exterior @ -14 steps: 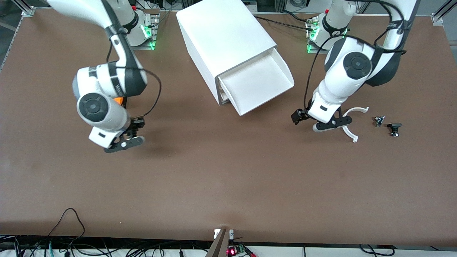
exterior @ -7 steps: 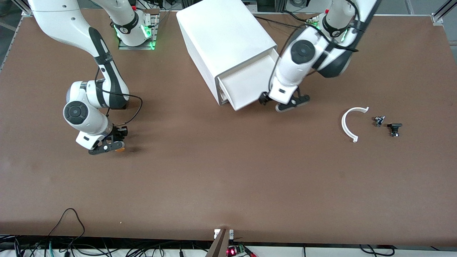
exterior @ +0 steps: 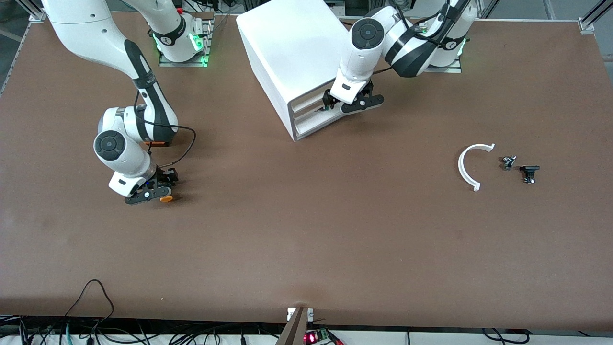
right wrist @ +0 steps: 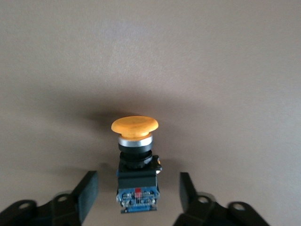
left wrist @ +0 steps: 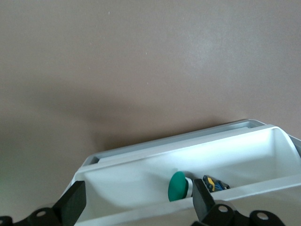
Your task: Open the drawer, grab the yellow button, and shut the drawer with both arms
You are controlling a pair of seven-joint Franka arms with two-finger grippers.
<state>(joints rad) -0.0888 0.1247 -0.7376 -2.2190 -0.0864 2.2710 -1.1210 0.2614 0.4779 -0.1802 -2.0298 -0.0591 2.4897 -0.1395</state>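
Observation:
The white cabinet [exterior: 297, 52] stands near the robots' bases. Its uppermost drawer [exterior: 311, 101] is pushed in, about flush with the cabinet front. My left gripper [exterior: 353, 102] is at that front, fingers open [left wrist: 138, 209] side by side along a white tray's front; I cannot tell which drawer this tray is. The button [exterior: 166, 198], orange cap on a black body, lies on its side on the table toward the right arm's end. My right gripper [exterior: 152, 194] is low over it, open, its fingers [right wrist: 88, 190] apart from the button [right wrist: 135, 141].
A green-capped button [left wrist: 178, 186] and a black and yellow part [left wrist: 214, 183] lie in the tray. A white curved strip [exterior: 467, 165] and two small black parts [exterior: 508, 162] [exterior: 528, 173] lie toward the left arm's end. An orange thing [exterior: 158, 143] is mostly hidden under the right arm.
The left gripper moved from beside the curved strip to the drawer and pushed it into the cabinet. The right gripper came down toward the table; the button now lies there between open fingers.

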